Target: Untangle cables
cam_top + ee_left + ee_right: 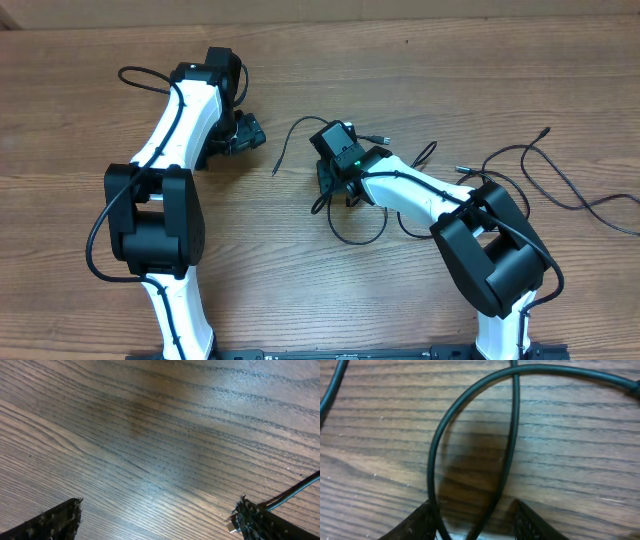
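1. Cables (pixel 357 242) sprawl from the table (pixel 450 60) middle to its right edge; right gripper (pixel 335 190) sits over them, left gripper (pixel 247 132) waits toward the far-left corner.
2. Left wrist: jaws apart, only bare wood between.
3. Right wrist: cable loop (pixel 434 460) threads between parted fingers (pixel 420 522); grasping step, I'd say. Next, close and pull clear.

Thin black cables (pixel 432 470) sprawl in loose, crossing loops from the tabletop's middle toward its right edge.
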`<action>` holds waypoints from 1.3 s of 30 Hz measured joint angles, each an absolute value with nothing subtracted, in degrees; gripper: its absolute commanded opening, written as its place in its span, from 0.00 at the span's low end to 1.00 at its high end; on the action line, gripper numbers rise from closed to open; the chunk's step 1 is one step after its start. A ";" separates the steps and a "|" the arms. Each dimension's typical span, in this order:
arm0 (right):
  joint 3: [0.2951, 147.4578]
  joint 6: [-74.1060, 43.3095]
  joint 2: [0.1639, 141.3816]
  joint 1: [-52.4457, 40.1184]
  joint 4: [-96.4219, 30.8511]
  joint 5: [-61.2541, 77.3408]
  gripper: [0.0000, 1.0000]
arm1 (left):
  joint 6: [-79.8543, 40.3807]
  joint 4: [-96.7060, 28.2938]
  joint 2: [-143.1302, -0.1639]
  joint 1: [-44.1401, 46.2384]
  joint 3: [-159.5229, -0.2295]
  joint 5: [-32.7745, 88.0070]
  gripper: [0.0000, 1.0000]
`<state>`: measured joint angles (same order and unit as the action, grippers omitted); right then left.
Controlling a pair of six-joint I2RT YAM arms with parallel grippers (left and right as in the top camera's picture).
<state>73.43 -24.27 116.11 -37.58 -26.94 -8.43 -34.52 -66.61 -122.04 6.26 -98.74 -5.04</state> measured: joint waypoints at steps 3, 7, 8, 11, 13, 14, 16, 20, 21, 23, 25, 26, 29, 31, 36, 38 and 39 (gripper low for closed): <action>73.43 -24.58 116.46 -37.58 -26.22 -9.30 0.16 | -34.52 -66.61 -122.04 6.26 -98.74 -5.04 0.99; 73.43 -25.17 116.68 -37.58 -25.36 -9.50 0.04 | -34.52 -66.61 -122.04 6.26 -98.72 -5.04 1.00; 73.43 -24.93 116.75 -37.58 -25.08 -9.39 0.04 | -34.52 -66.61 -122.04 6.26 -98.72 -5.04 1.00; 73.43 -25.32 116.81 -37.54 -24.71 -8.93 0.04 | -34.52 -66.61 -122.04 6.26 -98.72 -5.04 0.99; 73.45 -25.28 116.81 -37.47 -24.99 -8.32 0.04 | -34.52 -66.61 -122.04 6.26 -98.72 -5.04 0.99; 73.63 -25.26 116.81 -37.41 -25.45 -7.94 0.04 | -34.52 -66.63 -122.04 6.26 -98.72 -5.04 1.00; 74.30 -25.26 116.62 -37.06 -27.64 -6.90 0.04 | -34.52 -66.61 -122.04 6.26 -98.72 -5.04 1.00; 75.13 -25.17 113.56 -35.99 -31.66 -5.37 0.04 | -34.52 -66.63 -122.04 6.26 -98.72 -5.04 0.99; 75.53 -24.95 112.16 -35.57 -32.21 -5.19 0.04 | -34.52 -66.63 -122.04 6.26 -98.72 -5.04 0.99; 77.14 -23.64 108.25 -34.37 -33.61 -4.84 0.04 | -34.52 -66.61 -122.04 6.26 -98.70 -5.04 1.00; 79.07 -22.37 103.57 -32.75 -35.18 -4.75 0.04 | -34.52 -66.61 -122.04 6.26 -98.70 -5.04 1.00; 79.94 -21.89 100.99 -31.77 -36.12 -4.75 0.04 | -34.52 -66.61 -122.04 6.26 -98.70 -5.04 1.00; 81.91 -20.80 92.47 -27.49 -38.83 -4.82 0.04 | -34.52 -66.61 -122.04 6.26 -98.72 -5.04 0.99; 82.48 -20.51 88.31 -24.38 -40.82 -4.93 0.04 | -34.52 -66.61 -122.04 6.26 -98.72 -5.04 0.99; 82.61 -20.08 83.83 -15.73 -46.72 -4.95 0.04 | -34.52 -66.61 -122.04 6.26 -98.70 -5.04 1.00; 82.59 -19.90 84.47 -12.40 -49.23 -4.95 0.04 | -34.52 -66.61 -122.04 6.26 -98.70 -5.04 1.00; 82.48 -19.88 84.84 -11.25 -49.84 -4.97 0.04 | -34.52 -66.61 -122.04 6.26 -98.70 -5.04 1.00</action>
<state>82.48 -19.88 84.84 -11.25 -49.84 -4.97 -34.52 -66.61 -122.04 6.26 -98.70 -5.04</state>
